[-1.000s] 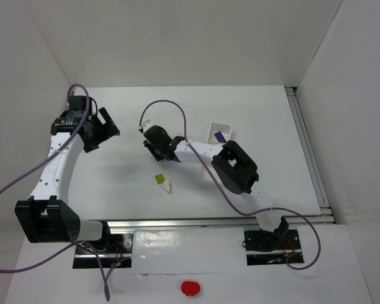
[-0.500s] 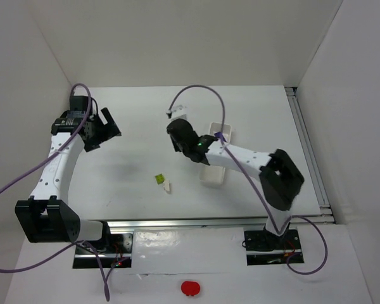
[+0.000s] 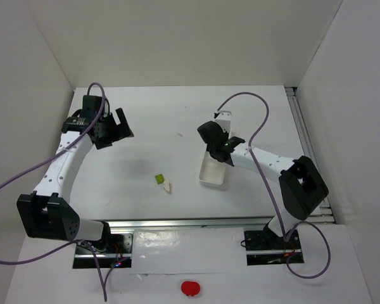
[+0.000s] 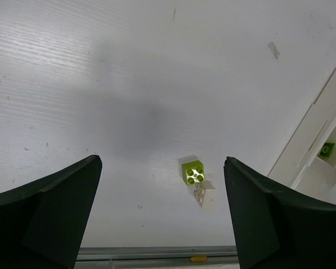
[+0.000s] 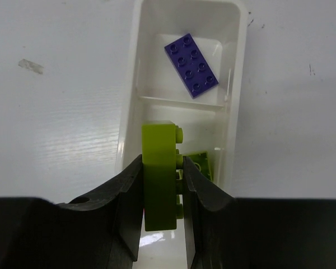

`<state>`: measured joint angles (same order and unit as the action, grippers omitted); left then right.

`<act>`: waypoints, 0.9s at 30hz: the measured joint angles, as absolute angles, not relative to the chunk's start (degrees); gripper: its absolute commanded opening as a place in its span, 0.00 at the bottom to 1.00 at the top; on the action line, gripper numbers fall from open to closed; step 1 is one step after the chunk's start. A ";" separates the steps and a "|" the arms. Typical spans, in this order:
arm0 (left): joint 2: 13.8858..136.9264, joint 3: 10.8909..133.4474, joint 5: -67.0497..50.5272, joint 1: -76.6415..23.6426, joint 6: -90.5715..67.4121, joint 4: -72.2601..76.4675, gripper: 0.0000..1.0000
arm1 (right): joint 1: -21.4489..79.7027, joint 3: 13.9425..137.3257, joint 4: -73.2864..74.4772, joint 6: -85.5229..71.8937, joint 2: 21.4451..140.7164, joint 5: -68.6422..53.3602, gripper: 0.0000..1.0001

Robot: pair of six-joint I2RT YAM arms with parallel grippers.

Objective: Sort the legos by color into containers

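The white tray (image 3: 210, 178) lies right of centre; it also shows in the right wrist view (image 5: 130, 95) and the left wrist view (image 4: 311, 140). My right gripper (image 3: 220, 144) hovers over it, shut on a lime-green brick (image 5: 158, 147) held on edge above the middle compartment (image 5: 161, 167). A second lime-green brick (image 5: 201, 163) lies in that compartment. A dark purple brick (image 5: 191, 65) lies in the far compartment. A loose lime-green brick (image 3: 159, 179) (image 4: 193, 171) touches an off-white brick (image 3: 168, 186) (image 4: 206, 196) on the table. My left gripper (image 3: 117, 130) (image 4: 161, 162) is open, high above the table.
A metal rail (image 3: 307, 152) runs along the table's right edge and another (image 3: 221, 221) along the front. White walls enclose the back and sides. Purple cables loop above both arms.
My right gripper has swung right from the table's middle to above the tray. My left gripper has shifted a little to the right.
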<state>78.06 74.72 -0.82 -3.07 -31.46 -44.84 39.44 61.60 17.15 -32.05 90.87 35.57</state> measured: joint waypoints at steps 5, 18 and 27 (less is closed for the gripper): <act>78.65 74.72 -0.75 -3.27 -31.46 -44.82 1.00 | 38.83 62.65 17.19 -33.06 95.31 35.29 0.64; 78.65 75.46 2.09 -3.27 -31.48 -45.08 1.00 | 42.57 68.01 16.88 -29.19 96.95 33.63 0.69; 78.65 78.26 8.60 -3.31 -33.63 -45.87 1.00 | 56.69 67.92 14.04 -20.88 96.77 20.56 0.92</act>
